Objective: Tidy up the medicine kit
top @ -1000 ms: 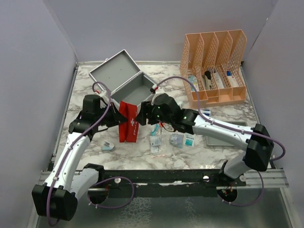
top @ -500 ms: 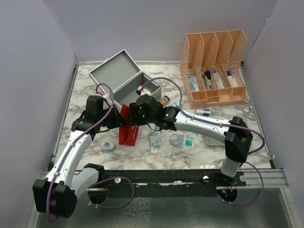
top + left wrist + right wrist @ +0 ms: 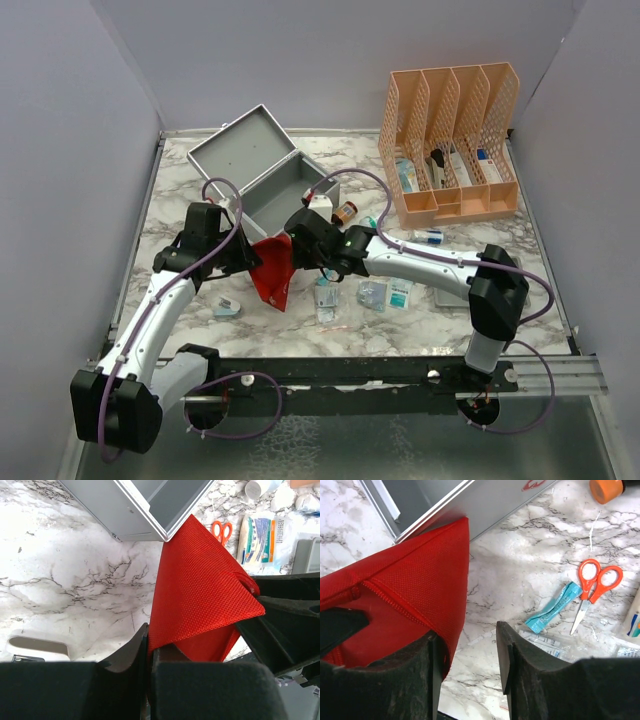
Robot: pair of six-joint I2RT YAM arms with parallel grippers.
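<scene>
**Soft pouch, stiff box**

Our left tool is clamped on a corner of the red pouch. Our right tool stands parted, the pouch's edge against one finger, nothing pinched. The medicine kit sits lid-open on the counter, just ahead of both tools. We judge the pouch limp and light, and the kit rigid, smooth-walled metal, best gripped at its rim.
</scene>
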